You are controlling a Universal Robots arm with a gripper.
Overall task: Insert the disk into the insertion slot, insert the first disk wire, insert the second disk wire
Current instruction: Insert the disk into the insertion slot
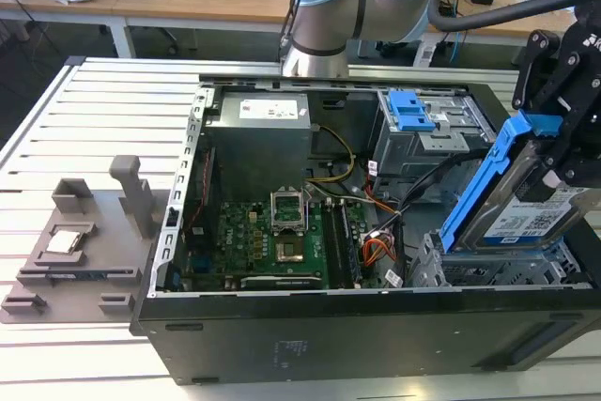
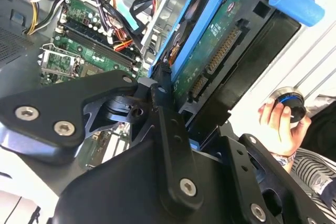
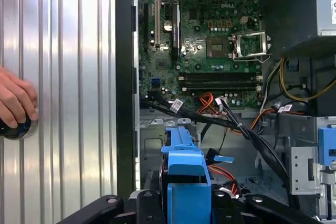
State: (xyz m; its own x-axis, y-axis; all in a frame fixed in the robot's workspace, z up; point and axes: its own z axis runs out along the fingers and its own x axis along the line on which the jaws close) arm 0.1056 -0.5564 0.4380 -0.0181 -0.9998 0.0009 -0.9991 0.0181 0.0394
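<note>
The tool (image 2: 202, 129) is pinching the disk (image 1: 526, 213), which is tilted at the right of the exterior view with its lower edge at the mouth of the insertion slot (image 1: 488, 271). Tilted so, a corner could catch the slot's rim and jam, or snag the loose wires (image 1: 376, 253) nearby.

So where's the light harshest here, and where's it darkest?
In the second wrist view the table behind the hard drive is washed out almost white; in the first wrist view its ribs gleam in streaks; in the exterior view the inside of the computer case sits in shade.
</note>
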